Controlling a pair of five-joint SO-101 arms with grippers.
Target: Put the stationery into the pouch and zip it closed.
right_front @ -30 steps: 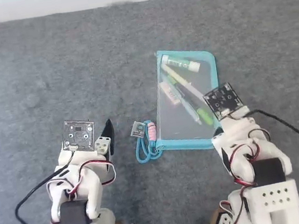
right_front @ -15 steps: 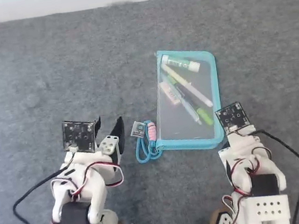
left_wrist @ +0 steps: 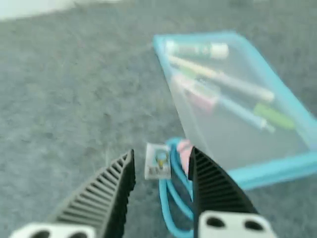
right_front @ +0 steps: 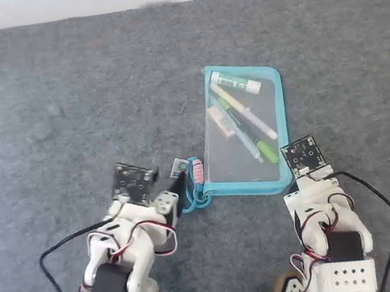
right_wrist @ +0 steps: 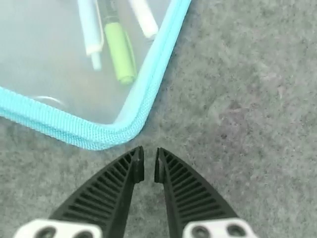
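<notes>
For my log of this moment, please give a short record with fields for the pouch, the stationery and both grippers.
pouch: clear with blue edge, flat on the carpet
stationery: pens and a glue stick, inside the pouch
cord: blue loop with a tag, at a pouch corner
left gripper: fingers open, close to the tag, holding nothing
right gripper: fingers shut, just off another pouch corner

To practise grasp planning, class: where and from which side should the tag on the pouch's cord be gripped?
Grip the square tag across its side edges. It lies flat beside the pouch corner on the blue cord, with bare cloth on its left and the cord close on its right. Come from the arms' side, probably with the left gripper, whose open jaws flank it.
</notes>
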